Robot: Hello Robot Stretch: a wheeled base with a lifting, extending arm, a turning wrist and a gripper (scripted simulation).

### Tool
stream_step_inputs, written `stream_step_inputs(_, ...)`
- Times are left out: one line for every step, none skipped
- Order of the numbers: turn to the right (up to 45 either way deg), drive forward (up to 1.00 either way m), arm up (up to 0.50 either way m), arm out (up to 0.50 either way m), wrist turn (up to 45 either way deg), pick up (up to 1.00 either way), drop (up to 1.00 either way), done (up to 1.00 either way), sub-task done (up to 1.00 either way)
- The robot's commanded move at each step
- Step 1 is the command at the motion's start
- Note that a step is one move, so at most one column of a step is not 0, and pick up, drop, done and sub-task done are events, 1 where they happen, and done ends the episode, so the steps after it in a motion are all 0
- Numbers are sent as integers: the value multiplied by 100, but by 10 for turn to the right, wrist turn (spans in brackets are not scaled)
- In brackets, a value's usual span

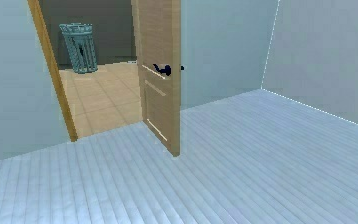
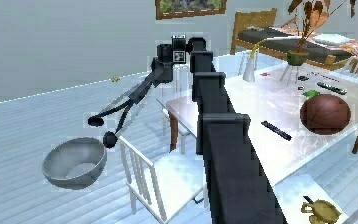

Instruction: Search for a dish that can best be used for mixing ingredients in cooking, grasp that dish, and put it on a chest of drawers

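A grey metal bowl (image 2: 72,162) hangs at the far end of my gripper (image 2: 102,124), above the pale plank floor and clear of it, so the gripper holds the bowl. The dark arm (image 2: 222,130) rises from the arm side view's bottom edge, and its thin fingers (image 2: 127,100) slant down to the left toward the bowl. A white chair (image 2: 147,178) stands just right of the bowl.
A brown table (image 2: 287,105) carries a brown ball (image 2: 325,114), a pale vase (image 2: 247,66), a potted plant (image 2: 309,28) and small items. A picture (image 2: 192,8) hangs on the wall. Ahead, an open wooden door (image 1: 159,70) leads onto tiled floor with a wire bin (image 1: 79,47).
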Motion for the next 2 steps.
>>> stream_step_inputs(0,0,0,-42,0,0,0,0,0)
stream_step_inputs(-450,0,0,0,0,0,0,0,0)
